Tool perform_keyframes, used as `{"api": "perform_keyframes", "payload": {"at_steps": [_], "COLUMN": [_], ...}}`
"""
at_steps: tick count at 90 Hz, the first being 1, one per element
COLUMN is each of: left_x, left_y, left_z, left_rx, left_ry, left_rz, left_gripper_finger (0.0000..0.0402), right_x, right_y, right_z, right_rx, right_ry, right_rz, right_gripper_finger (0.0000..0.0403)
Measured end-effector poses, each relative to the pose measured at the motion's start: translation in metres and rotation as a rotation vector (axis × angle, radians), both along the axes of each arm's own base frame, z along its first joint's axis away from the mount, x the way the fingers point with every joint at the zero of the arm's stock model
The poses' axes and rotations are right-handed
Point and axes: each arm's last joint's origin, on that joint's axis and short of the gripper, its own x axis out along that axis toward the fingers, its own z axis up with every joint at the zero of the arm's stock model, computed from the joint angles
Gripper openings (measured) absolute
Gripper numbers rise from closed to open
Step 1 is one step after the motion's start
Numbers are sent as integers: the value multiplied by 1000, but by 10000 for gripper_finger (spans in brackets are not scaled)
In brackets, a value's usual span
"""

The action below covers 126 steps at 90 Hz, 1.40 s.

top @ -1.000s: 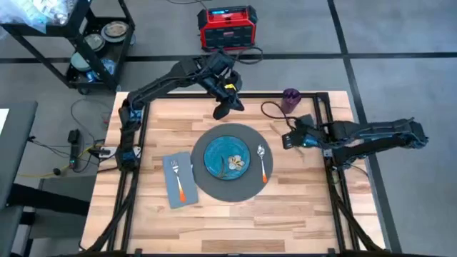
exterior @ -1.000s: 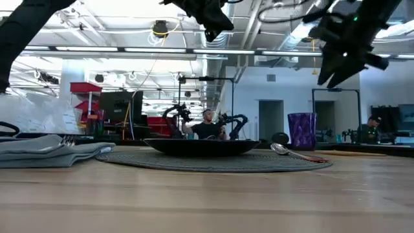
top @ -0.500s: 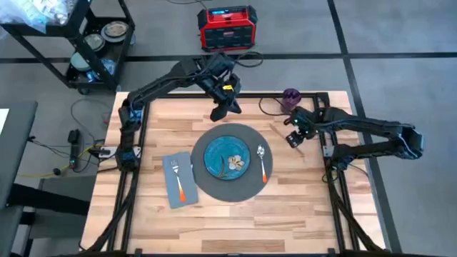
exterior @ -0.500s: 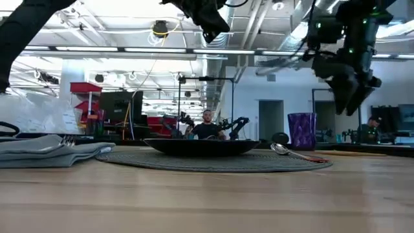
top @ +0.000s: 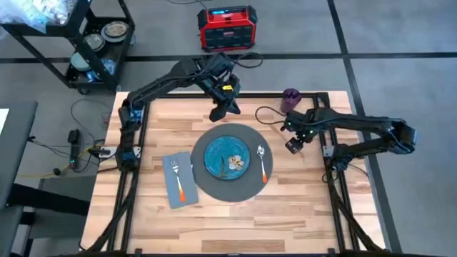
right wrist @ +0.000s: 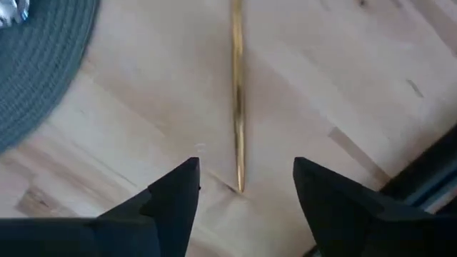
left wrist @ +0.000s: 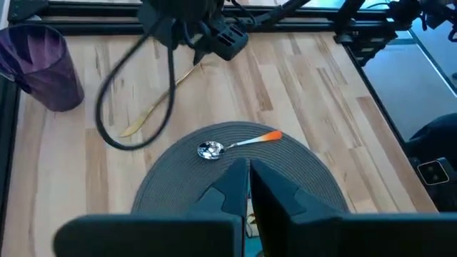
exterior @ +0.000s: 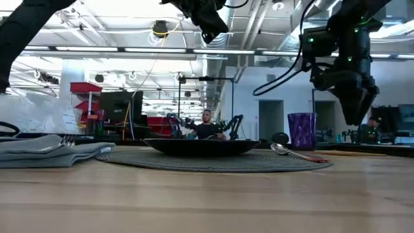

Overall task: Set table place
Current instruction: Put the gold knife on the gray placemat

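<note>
Place setting (top: 228,160) sits mid-table; right gripper (right wrist: 239,187), jaws apart, hovers over a thin gold utensil (right wrist: 238,93) right of the mat. Left gripper (left wrist: 248,187), jaws together, waits. A flat utensil may slip.

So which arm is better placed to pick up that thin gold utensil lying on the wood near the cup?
The right. Its open gripper already straddles the gold utensil, pointing down over it beside the mat. The left gripper hangs shut beyond the plate, farther off.
</note>
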Motion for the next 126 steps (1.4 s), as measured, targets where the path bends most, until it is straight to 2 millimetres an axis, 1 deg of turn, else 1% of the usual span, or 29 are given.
{"api": "perform_keyframes", "payload": {"at_steps": [13, 31, 52, 65, 79, 87, 115, 126], "left_x": [-1, -2, -1, -2, -2, -2, -2, -2], "left_y": [0, -1, -1, -1, -1, -1, -1, -1], "left_z": [-1, -1, -1, -1, -1, -1, -1, -1], "left_rx": [-3, 1, 12, 14, 17, 23, 23, 22], "left_ry": [11, 15, 10, 10, 9, 6, 6, 7], "left_rz": [-3, -11, -21, -23, -26, -33, -33, -32], "left_gripper_finger": [0, 0, 0, 0, 0, 0, 0, 0], "right_x": [2, -5, -3, -6, -12, -11, -17, -18], "right_y": [4, 10, 10, 12, 13, 13, 16, 16], "right_z": [-10, -30, -36, -44, -52, -54, -69, -71], "right_rx": [18, 66, 74, 87, 100, 96, 86, 69], "right_ry": [42, 43, -3, -17, 8, -5, -31, -33], "right_rz": [21, -15, -49, -72, -108, -131, -230, -252], "right_gripper_finger": [208, 207, 207, 195, 169, 150, 58, 35]}}
